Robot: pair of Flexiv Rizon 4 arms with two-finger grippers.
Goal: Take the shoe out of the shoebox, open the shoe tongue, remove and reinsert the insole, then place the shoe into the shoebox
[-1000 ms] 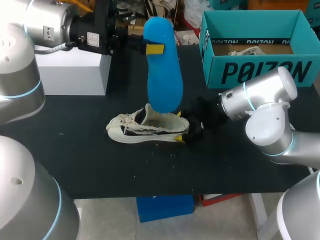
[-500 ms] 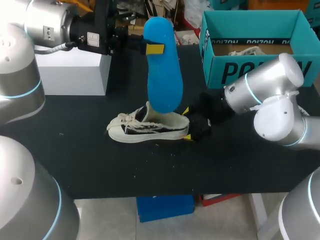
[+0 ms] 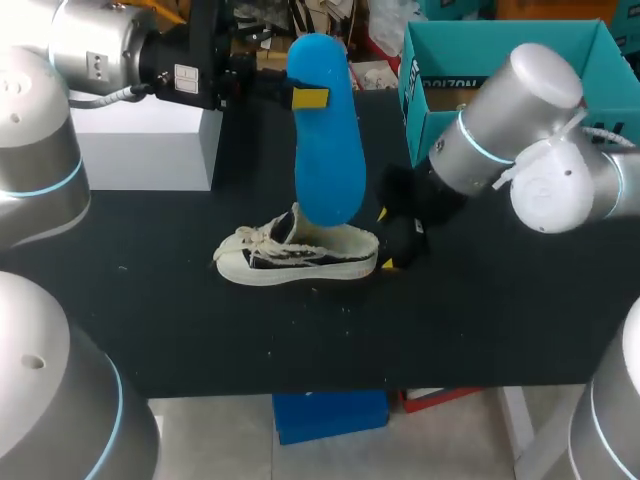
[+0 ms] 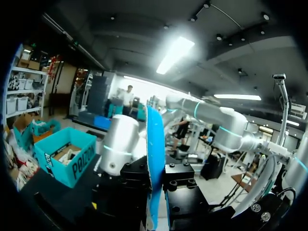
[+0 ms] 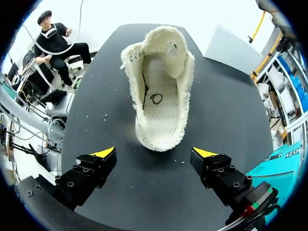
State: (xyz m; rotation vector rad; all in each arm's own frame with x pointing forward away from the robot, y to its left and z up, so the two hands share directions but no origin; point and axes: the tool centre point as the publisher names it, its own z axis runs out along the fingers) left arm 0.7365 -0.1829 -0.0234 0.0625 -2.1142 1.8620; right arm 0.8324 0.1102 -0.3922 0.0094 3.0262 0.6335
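Left gripper (image 3: 302,96): fingers clamped from two sides on the blue insole (image 3: 326,150), near its upper end. The left wrist view confirms this, with the insole (image 4: 154,139) edge-on between the fingers of the gripper (image 4: 155,182). The left arm enters from the upper left corner, its wrist held level and extended across the back of the table (image 3: 200,330). The insole stands upright, with its lower end over the opening of the shoe (image 3: 295,256). Contact between the two cannot be confirmed.

Right gripper (image 3: 386,238): fingers spread wide and holding nothing. It sits low over the table just behind the shoe's heel. In the right wrist view the gripper (image 5: 154,153) faces the heel of the shoe (image 5: 159,86), which lies ahead of the yellow tips and clear of both. The right arm enters from the right, with its elbow raised in front of the shoebox and its forearm sloping down towards the shoe.

The shoe rests on its sole at mid-table, toe towards the left arm's side. The teal shoebox (image 3: 500,27) stands open at the far right corner, well apart from the shoe.
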